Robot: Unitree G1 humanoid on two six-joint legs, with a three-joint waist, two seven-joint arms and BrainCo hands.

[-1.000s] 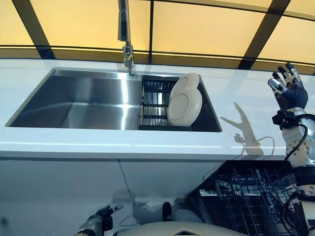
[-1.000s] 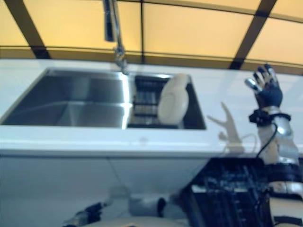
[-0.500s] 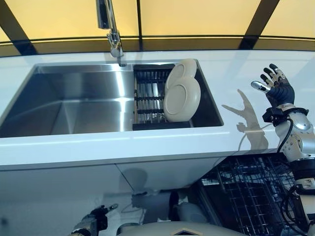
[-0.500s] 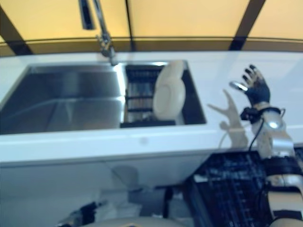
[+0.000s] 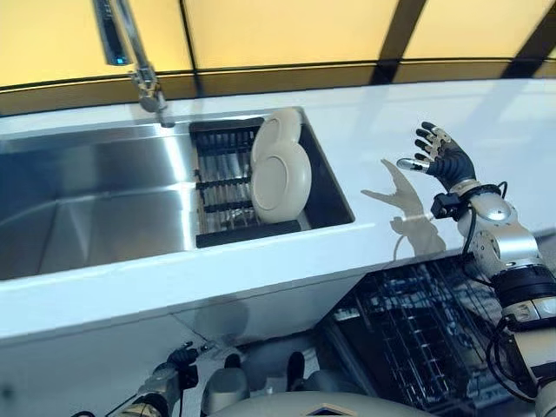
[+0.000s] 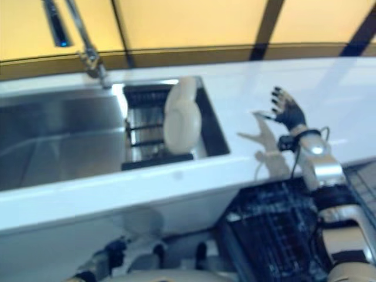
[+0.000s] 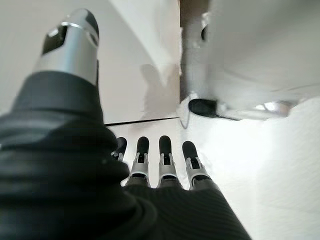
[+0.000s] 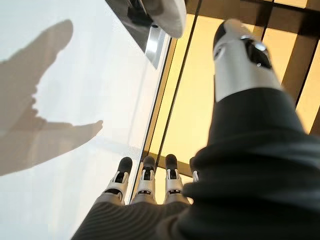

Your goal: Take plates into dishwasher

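White counter [image 5: 365, 130] with steel sink [image 5: 95, 200] set in, tap [image 5: 130, 52] behind. Yellow wall panels [image 5: 278, 30] with dark strips. White cupboard front [image 5: 95, 347] below.

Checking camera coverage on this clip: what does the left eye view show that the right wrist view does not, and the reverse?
Only the left eye view shows the faucet, the whole sink with its dark rack, two plates standing in that rack, the open dishwasher rack below the counter, and the left robot hand hanging low.

Only the right wrist view shows the right robot hand close up, fingers straight, holding nothing.

Both show the white counter, the yellow panels behind it, that open hand and its shadow.
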